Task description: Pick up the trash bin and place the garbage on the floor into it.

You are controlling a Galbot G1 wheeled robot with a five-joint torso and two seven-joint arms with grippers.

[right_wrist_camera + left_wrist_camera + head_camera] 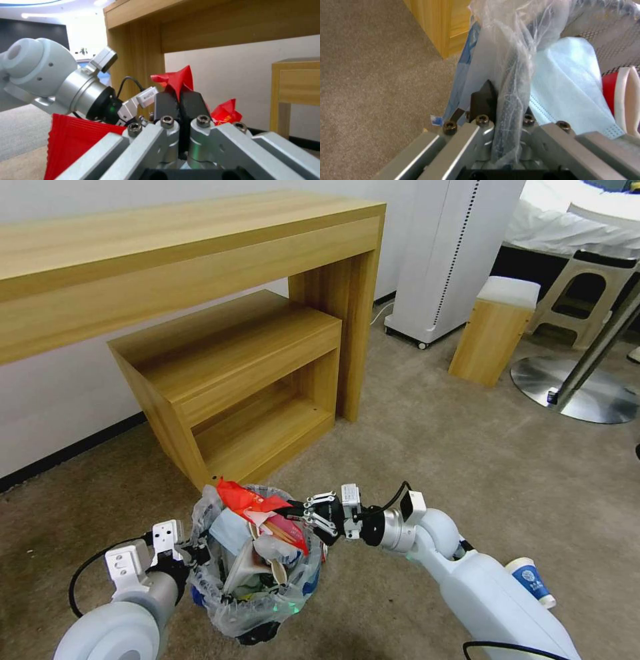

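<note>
Left gripper [506, 110] fingers clamped on trash bin [257, 607] rim, right gripper [180, 102] fingers pinching red wrapper [176, 78] over bin, blue-white cup [531, 580] on carpet.

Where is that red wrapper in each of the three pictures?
Head view: red wrapper on top of the trash bin, pinched by the right tool.
Right wrist view: clamped between the tool's fingers, poking out beyond them.
Left wrist view: a red patch beside the mask; cannot tell if it's the wrapper.
Shared landmark: wooden shelf unit.
</note>
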